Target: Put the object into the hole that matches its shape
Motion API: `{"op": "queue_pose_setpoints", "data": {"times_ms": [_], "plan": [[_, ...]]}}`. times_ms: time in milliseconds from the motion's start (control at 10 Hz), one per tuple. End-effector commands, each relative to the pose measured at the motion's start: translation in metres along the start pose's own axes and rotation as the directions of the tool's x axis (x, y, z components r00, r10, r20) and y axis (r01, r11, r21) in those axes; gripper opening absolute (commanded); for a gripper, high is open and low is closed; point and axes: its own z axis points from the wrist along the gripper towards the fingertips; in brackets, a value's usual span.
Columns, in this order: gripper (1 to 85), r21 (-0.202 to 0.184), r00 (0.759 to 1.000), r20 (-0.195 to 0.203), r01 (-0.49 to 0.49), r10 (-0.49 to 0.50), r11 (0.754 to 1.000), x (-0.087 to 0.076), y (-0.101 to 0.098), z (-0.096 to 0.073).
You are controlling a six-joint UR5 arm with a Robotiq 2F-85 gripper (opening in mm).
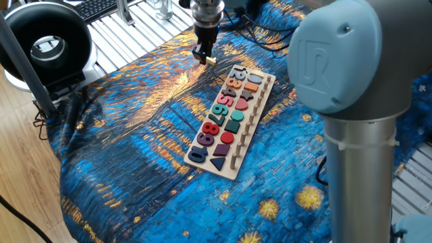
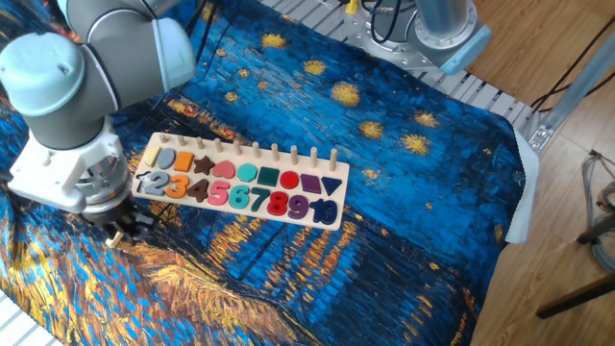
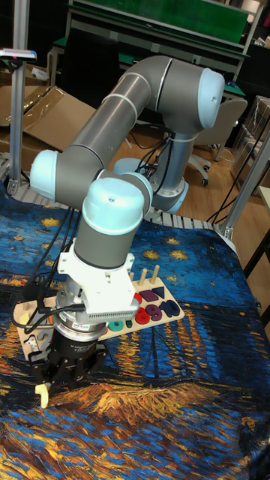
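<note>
The object (image 1: pixel 210 61), a tiny cream-yellow piece, lies on the blue patterned cloth just off the board's far end. My gripper (image 1: pixel 202 55) stands upright right over it, fingertips down at the cloth and touching or almost touching the piece. It looks open. In the tall fixed view the object (image 3: pixel 43 394) pokes out beside the dark fingers (image 3: pixel 58 377). In the other fixed views it shows beside the fingertips. The hole (image 1: pixel 237 70) is the small dark recess at the near-gripper end of the long wooden board (image 1: pixel 237 170), by the 2.
Coloured numbers (image 2: pixel 245 197), shape pieces (image 2: pixel 248 173) and a row of upright pegs (image 2: pixel 274 151) fill the board. A black round device (image 1: pixel 47 44) and a metal post stand off the table's far left. The arm's big elbow (image 1: pixel 344 54) blocks the right of one fixed view.
</note>
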Motion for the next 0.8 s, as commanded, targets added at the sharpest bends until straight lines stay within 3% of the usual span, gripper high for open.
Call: {"op": "queue_pose_setpoints", "data": {"times_ms": [0,200,300,500,700], "plan": [[41.3,-0.009,0.997,0.001,-0.077,0.077,0.997,-0.003,0.001,-0.001],[39.7,0.04,0.995,0.007,-0.096,0.096,0.995,-0.003,-0.012,-0.001],[39.3,0.068,0.998,0.01,-0.056,0.055,0.996,-0.004,-0.019,-0.001],[39.3,0.014,1.0,-0.004,-0.028,0.028,1.0,-0.002,-0.015,-0.001],[37.7,0.011,0.999,-0.006,-0.047,0.047,0.999,-0.003,-0.024,0.002]]}}
